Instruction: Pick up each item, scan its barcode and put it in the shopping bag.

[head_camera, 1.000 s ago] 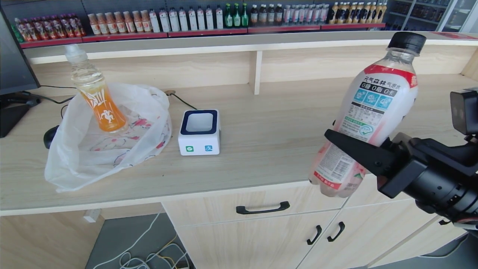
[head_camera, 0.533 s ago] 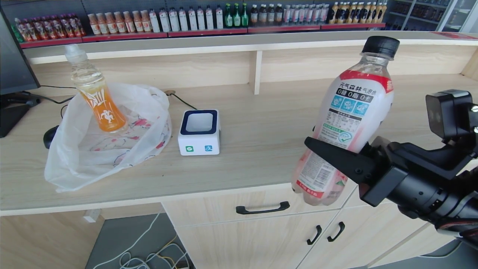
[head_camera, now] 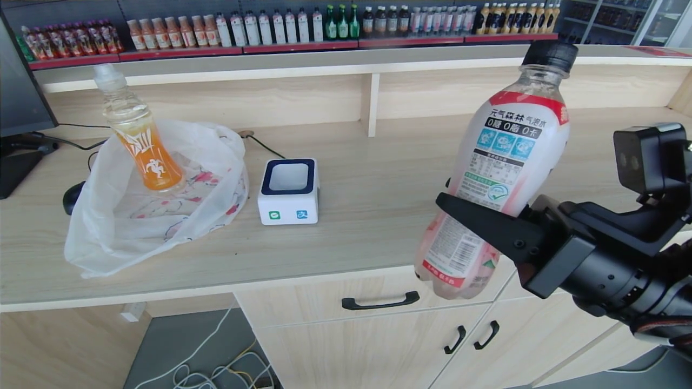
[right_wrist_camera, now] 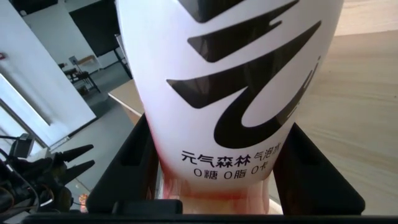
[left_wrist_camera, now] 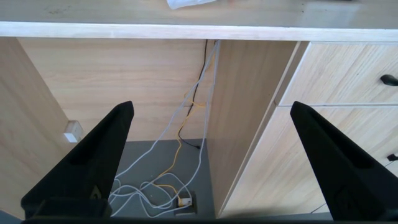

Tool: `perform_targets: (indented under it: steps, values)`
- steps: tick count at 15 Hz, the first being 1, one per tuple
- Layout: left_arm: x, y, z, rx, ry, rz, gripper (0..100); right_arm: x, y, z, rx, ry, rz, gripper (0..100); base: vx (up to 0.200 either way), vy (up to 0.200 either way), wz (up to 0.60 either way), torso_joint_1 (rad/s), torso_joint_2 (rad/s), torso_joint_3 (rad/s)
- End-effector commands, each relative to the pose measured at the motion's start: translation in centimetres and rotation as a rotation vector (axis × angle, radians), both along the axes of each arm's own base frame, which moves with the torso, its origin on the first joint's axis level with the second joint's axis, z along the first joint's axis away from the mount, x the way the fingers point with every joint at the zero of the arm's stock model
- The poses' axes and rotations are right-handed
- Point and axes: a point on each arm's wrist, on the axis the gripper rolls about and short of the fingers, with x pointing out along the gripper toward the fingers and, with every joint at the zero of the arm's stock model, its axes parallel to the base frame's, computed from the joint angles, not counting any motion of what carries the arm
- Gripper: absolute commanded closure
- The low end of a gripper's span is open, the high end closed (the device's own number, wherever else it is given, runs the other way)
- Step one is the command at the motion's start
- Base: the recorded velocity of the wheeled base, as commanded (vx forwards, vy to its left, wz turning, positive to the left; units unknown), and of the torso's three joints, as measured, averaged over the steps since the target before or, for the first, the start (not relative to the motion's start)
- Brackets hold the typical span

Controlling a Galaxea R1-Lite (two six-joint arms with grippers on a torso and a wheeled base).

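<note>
The pink bottle (head_camera: 503, 162) hangs tilted in the air at the right of the frame, above the counter's (head_camera: 378, 178) front edge, and the right gripper (head_camera: 470, 216) is clamped around its lower half. It is well apart from the white scanner (head_camera: 288, 190) at the centre, so scanning looks yet to come. At the left, an orange bottle (head_camera: 143, 146) already stands in the shopping bag (head_camera: 102, 237). The left gripper (left_wrist_camera: 209, 106) is held higher than the counter top, fingers spread wide, carrying nothing. I'd say one item is done and this one is midway.
</note>
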Motion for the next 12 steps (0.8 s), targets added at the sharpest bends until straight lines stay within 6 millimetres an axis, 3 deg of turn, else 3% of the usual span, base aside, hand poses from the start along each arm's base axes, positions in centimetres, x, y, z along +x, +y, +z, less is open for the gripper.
perform_targets:
  steps: [1,12]
  values:
    - [0.00,0.00,0.00,0.000,-0.001,0.000,0,-0.02,0.04,-0.09,-0.002,0.003,0.002,100,0.000,0.000,0.00,0.000,0.00,0.000]
    - [0.00,0.00,0.00,0.000,-0.001,0.000,0,-0.20,0.31,0.03,0.000,-0.001,0.019,100,0.000,0.000,0.00,0.000,0.00,0.000]
